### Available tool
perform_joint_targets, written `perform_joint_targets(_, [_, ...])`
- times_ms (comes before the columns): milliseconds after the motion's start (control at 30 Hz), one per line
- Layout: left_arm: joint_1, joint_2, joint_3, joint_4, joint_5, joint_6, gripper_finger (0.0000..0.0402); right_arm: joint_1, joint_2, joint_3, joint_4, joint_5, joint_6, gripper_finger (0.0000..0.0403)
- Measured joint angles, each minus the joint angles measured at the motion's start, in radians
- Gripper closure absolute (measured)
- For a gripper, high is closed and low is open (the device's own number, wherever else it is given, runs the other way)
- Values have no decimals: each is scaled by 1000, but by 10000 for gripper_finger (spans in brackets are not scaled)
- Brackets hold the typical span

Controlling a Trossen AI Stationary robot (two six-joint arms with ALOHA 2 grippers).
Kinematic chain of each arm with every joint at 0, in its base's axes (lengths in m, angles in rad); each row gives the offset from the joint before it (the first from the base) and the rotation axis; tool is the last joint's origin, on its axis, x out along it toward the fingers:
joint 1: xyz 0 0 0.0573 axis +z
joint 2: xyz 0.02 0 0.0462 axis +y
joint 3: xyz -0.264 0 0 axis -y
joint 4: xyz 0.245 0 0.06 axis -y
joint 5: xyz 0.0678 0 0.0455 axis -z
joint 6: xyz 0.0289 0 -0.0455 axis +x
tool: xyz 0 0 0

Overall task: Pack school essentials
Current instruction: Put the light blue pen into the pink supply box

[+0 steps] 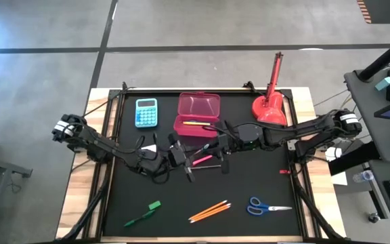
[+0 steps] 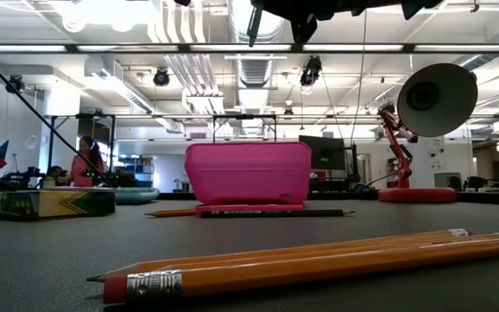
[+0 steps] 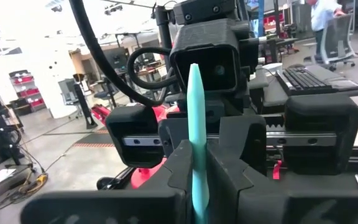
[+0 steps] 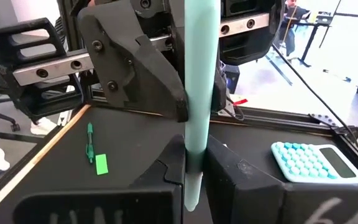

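Over the middle of the black mat, just in front of the pink case [image 1: 197,114], the left gripper [image 3: 199,177] and the right gripper [image 4: 193,163] meet nose to nose, both clamped on one teal pen [image 4: 200,93].

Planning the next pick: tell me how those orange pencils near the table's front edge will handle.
The orange pencils look thin and rigid, so probably light and stiff. Their long slender barrels may roll if nudged sideways. Lying flat and close together on the black mat, they likely leave little room for fingers.
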Motion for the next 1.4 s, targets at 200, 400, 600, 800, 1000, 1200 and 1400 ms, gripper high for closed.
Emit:
perform_joint_targets(200, [12,-4,-1,-67,-28,-29,322,-54,0,0,-52,2,9,382])
perform_joint_targets(400, [22,-8,-1,-116,-143,-33,249,-135,0,0,-133,54,12,382])
perform_joint_targets(600, [24,-46,-1,-296,-244,-180,217,-275,19,0,-190,109,19,382])
perform_joint_targets(800, [14,-53,-1,-649,-164,-585,215,-409,106,0,-183,103,47,382])
perform_joint_targets(1000, [13,-58,6,-957,122,-890,215,-437,210,3,-186,93,61,382])
perform_joint_targets(1200, [13,-76,7,-1197,416,-1157,215,-439,284,48,-213,49,89,381])
perform_joint_targets(1400, [4,-82,6,-1331,617,-1320,215,-425,341,114,-302,39,95,380])
